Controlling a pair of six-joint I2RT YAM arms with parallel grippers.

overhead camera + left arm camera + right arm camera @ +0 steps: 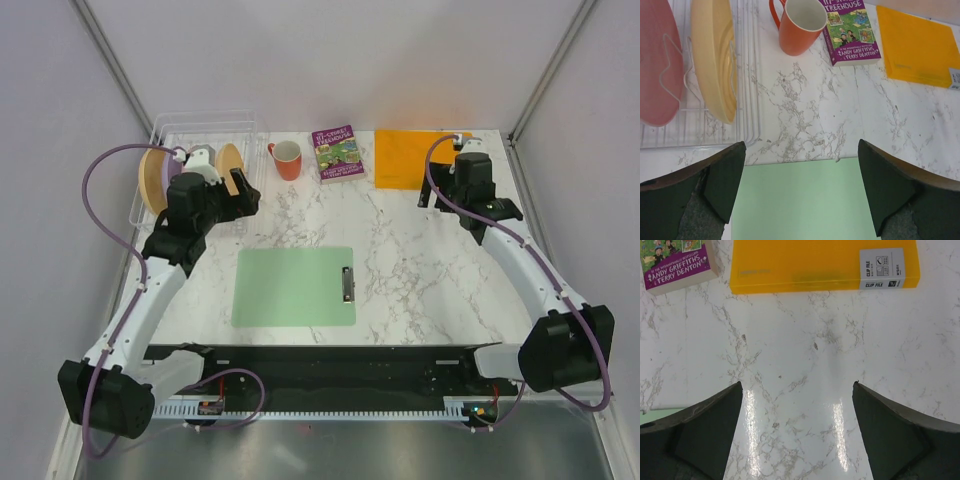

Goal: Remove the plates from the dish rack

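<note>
The clear dish rack (165,215) stands at the table's far left. In it a tan-yellow plate (152,180) stands on edge at the left end and a yellow-orange plate (230,160) at the right end. My left arm partly hides the plates between them. The left wrist view shows a pink plate (657,65) and the yellow-orange plate (715,55) upright in the rack (747,75). My left gripper (248,198) is open and empty at the rack's near right corner, over the clipboard's far edge (802,170). My right gripper (425,197) is open and empty over bare marble (797,405).
An orange-red mug (287,159), a purple book (337,153) and an orange clip file (410,157) line the far edge. A green clipboard (295,286) lies at the middle. The mug (800,27) stands just right of the rack.
</note>
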